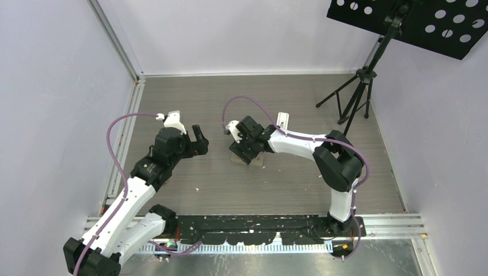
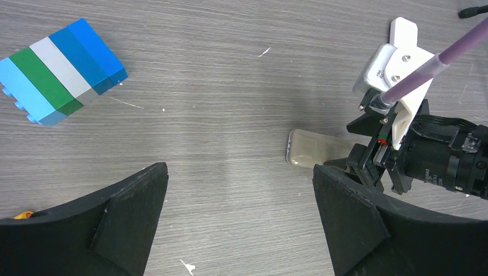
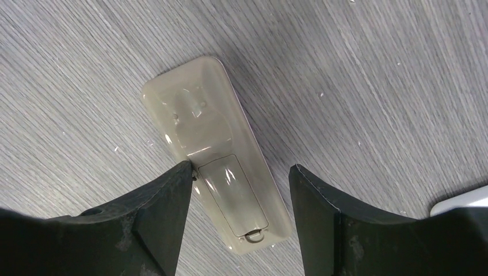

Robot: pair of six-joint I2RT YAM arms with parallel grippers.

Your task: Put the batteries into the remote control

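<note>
Your small white rectangular remote control (image 1: 282,121) lies mid-worktop, just beyond the right arm. Your right gripper (image 3: 240,172) stands open astride a grey-tan flat bar (image 3: 201,115), not clamping it; left gripper (image 2: 239,172) spread wide, empty.

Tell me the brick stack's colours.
Brick stack: light blue, green, white, blue bands; clearest in left wrist view.

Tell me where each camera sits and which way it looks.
Top external: high behind the arms, looking down on the grey wooden table; left arm and right arm in view.
Left wrist: faces down at a glossy beige flat bar; its black fingers show.
Right wrist: faces down, close; its fingers straddle that bar.
Shared: both wrist views show the bar.
</note>
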